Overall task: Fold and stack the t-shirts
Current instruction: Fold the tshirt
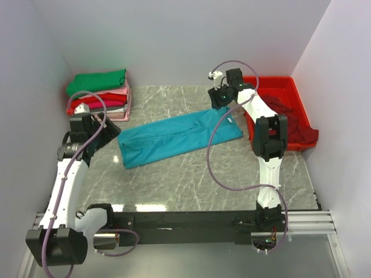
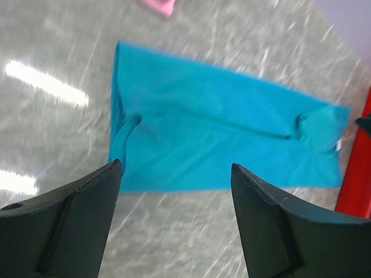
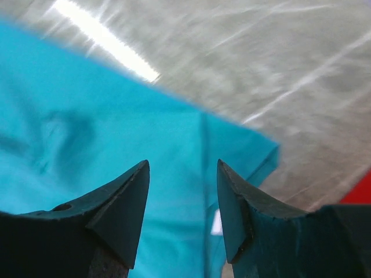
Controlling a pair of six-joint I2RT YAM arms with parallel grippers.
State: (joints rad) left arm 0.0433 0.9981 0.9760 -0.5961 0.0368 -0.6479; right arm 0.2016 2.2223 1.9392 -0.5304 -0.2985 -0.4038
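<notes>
A teal-blue t-shirt point(image 1: 179, 138), folded lengthwise into a long strip, lies slantwise across the middle of the marble table point(image 1: 191, 185). The left gripper point(image 2: 177, 168) hangs near its left end, the right gripper point(image 3: 182, 165) above its right end. Both sets of fingers are spread and hold nothing. A stack of folded shirts point(image 1: 99, 98) waits at the far left corner, and a dark maroon shirt point(image 1: 298, 130) spills from the red tray point(image 1: 290, 87). The cloth looks light, limp and layered, and is likely to sag and slide on the polished stone. The short-end corners seem the best hold, pinching all layers together.
</notes>
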